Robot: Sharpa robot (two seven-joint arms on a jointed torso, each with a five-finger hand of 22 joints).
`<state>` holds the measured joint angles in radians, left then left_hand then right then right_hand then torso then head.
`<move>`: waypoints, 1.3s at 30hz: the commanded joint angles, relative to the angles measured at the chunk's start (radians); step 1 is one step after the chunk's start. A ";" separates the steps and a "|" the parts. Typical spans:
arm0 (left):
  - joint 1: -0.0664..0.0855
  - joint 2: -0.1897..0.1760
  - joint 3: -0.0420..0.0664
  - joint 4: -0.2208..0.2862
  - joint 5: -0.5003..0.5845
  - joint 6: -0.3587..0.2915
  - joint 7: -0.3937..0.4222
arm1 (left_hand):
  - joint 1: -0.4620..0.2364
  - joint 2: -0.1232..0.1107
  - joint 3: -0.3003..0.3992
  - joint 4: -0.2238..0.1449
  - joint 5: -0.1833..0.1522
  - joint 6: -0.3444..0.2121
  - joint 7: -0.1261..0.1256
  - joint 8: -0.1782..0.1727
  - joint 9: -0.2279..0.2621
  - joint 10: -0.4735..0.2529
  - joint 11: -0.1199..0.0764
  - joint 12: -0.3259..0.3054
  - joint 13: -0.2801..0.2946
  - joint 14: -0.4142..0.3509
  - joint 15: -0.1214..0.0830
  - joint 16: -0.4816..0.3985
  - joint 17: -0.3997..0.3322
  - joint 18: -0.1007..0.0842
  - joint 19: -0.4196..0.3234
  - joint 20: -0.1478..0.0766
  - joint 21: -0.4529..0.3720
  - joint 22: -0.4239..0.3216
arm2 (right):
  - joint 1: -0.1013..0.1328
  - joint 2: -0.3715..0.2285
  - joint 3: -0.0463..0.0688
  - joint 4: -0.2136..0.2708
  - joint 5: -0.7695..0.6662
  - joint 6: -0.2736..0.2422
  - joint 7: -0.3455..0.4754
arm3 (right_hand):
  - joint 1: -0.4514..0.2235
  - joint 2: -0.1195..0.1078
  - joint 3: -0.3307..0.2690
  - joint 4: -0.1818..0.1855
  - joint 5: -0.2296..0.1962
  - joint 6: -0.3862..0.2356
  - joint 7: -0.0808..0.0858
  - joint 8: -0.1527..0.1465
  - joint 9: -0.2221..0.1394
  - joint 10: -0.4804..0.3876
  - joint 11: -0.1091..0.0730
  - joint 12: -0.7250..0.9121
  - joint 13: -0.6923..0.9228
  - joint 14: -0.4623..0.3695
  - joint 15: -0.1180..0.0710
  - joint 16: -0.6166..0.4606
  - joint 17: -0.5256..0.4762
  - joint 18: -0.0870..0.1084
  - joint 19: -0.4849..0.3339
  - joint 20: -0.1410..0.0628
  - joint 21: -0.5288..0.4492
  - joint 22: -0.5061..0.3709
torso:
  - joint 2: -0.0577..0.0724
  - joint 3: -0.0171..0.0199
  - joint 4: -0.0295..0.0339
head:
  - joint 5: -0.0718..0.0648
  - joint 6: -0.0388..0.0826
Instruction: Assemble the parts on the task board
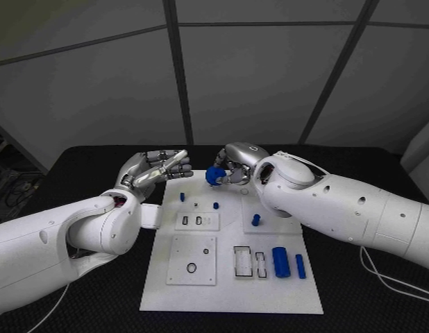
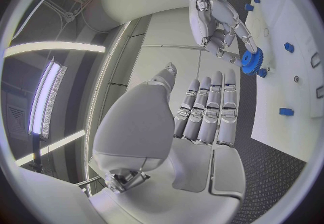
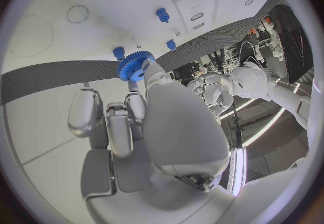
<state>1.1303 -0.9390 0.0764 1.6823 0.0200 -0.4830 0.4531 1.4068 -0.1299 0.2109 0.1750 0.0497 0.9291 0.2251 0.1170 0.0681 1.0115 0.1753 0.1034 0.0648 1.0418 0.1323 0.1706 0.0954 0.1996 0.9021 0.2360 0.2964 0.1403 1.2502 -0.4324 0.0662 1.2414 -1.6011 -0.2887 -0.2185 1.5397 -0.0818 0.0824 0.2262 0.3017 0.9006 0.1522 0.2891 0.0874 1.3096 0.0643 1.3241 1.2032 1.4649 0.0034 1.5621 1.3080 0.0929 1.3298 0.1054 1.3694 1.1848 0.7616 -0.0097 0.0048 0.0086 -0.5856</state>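
Right hand [image 1: 237, 165]: at the far edge of the task board [image 1: 232, 291], fingertips pinching a blue gear [image 1: 214, 176]; the right wrist view shows the gear [image 3: 134, 66] gripped at the fingertips just above the board surface.
Blue gear: toothed wheel, held at the board's far edge near its middle; whether it touches the board cannot be told. In the left wrist view it sits at the right hand's fingertips [image 2: 251, 61], next to a small blue peg [image 2: 262, 72].
Left hand [image 1: 155, 168]: raised beside the board's far left corner, thumb side up, fingers straight and side by side, holding nothing; the left wrist view confirms the flat, released hand [image 2: 202, 110].
Task board: white plate lying mid-table on the black table [image 1: 94, 305], with recessed slots and holes.
Other parts: two small blue pegs [image 1: 182, 197] standing at the far left area; a short blue stud [image 1: 255, 220] right of centre; a blue cylinder [image 1: 280, 262] and a thinner blue pin [image 1: 300, 266] lying side by side at the near right.
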 commanded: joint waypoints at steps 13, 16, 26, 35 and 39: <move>0.002 0.003 0.001 -0.003 -0.009 0.019 0.000 | 0.001 0.009 -0.001 -0.005 -0.003 0.003 0.001 -0.003 -0.001 0.003 0.001 -0.004 0.000 0.003 0.000 -0.003 -0.002 -0.019 0.004 0.002 -0.003 -0.002 | 0.001 0.054 -0.012 -0.059 -0.015 0.034 0.009 | -0.014 -0.003 0.012 0.002 0.003 -0.002 0.005 -0.005 -0.003 -0.004 0.006 -0.008 -0.003 0.105 -0.004 0.007 0.257 -0.013 0.004 0.002 0.005 0.000 | -0.001 0.0010 -0.0019 | 0.007 -0.006; 0.002 0.003 0.001 -0.003 -0.009 0.019 -0.001 | 0.001 0.009 -0.001 -0.005 -0.003 0.003 0.001 -0.003 -0.001 0.003 0.001 -0.004 0.000 0.003 0.000 -0.003 -0.002 -0.019 0.004 0.002 -0.003 -0.002 | 0.001 0.059 -0.013 -0.065 -0.015 0.048 0.010 | -0.016 -0.005 0.013 0.002 0.001 -0.002 0.006 -0.007 -0.004 -0.005 0.007 -0.009 -0.004 0.105 -0.004 0.007 0.257 -0.013 0.003 0.002 0.004 -0.001 | -0.001 0.0010 -0.0018 | 0.007 -0.006; 0.003 0.002 0.001 -0.002 -0.009 0.020 -0.002 | 0.001 0.009 -0.001 -0.005 -0.003 0.003 0.001 -0.003 -0.001 0.003 0.001 -0.004 0.000 0.003 0.000 -0.003 -0.002 -0.019 0.004 0.002 -0.003 -0.002 | 0.001 0.066 -0.028 -0.073 -0.015 0.100 0.007 | -0.023 -0.010 0.015 0.004 -0.006 -0.003 0.007 -0.013 -0.006 -0.008 0.009 -0.011 -0.007 0.105 -0.002 0.007 0.257 -0.013 0.002 0.003 0.004 -0.001 | -0.001 0.0012 -0.0028 | 0.008 -0.008; 0.003 0.001 0.001 -0.003 -0.009 0.019 -0.002 | 0.001 0.010 -0.002 -0.006 -0.003 0.003 0.001 -0.005 -0.001 0.003 0.001 -0.005 0.000 0.003 0.001 -0.005 -0.002 -0.020 0.004 0.002 -0.003 -0.002 | 0.001 0.068 -0.031 -0.080 -0.015 0.114 0.003 | -0.028 -0.013 0.018 0.003 -0.011 -0.007 0.009 -0.019 -0.009 -0.018 0.010 -0.020 -0.017 0.104 -0.001 0.006 0.257 -0.013 -0.001 0.005 0.002 -0.004 | -0.001 0.0014 -0.0023 | 0.009 -0.009; 0.003 0.001 0.001 -0.003 -0.010 0.018 -0.002 | 0.000 0.011 -0.003 -0.008 -0.003 0.004 0.002 -0.007 -0.001 0.003 0.002 -0.008 0.000 0.000 0.002 -0.009 -0.003 -0.020 0.002 0.003 -0.005 -0.004 | 0.001 0.069 -0.031 -0.085 -0.015 0.105 0.007 | -0.033 -0.022 0.023 0.001 -0.017 -0.043 0.017 -0.044 -0.019 -0.036 0.017 -0.036 -0.036 0.105 0.004 0.007 0.259 -0.012 -0.004 0.008 0.000 -0.007 | -0.001 0.0014 -0.0029 | 0.009 -0.010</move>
<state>1.1312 -0.9380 0.0766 1.6791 0.0196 -0.4765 0.4478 1.4068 -0.1300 0.2081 0.1723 0.0497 0.9291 0.2252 0.1160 0.0681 1.0115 0.1753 0.0988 0.0648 1.0418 0.1322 0.1652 0.0931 0.1996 0.9021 0.2360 0.2964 0.1377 1.2511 -0.3647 0.0364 1.1586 -1.6100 -0.1968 -0.2163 1.5134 -0.0983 0.1011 0.2272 0.2896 0.8757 0.1658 0.2584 0.0737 1.2831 0.0788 1.2949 1.1746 1.4649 0.0035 1.5628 1.3076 0.0930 1.3293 0.1058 1.3694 1.1786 0.7605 -0.0082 0.0024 0.0171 -0.5947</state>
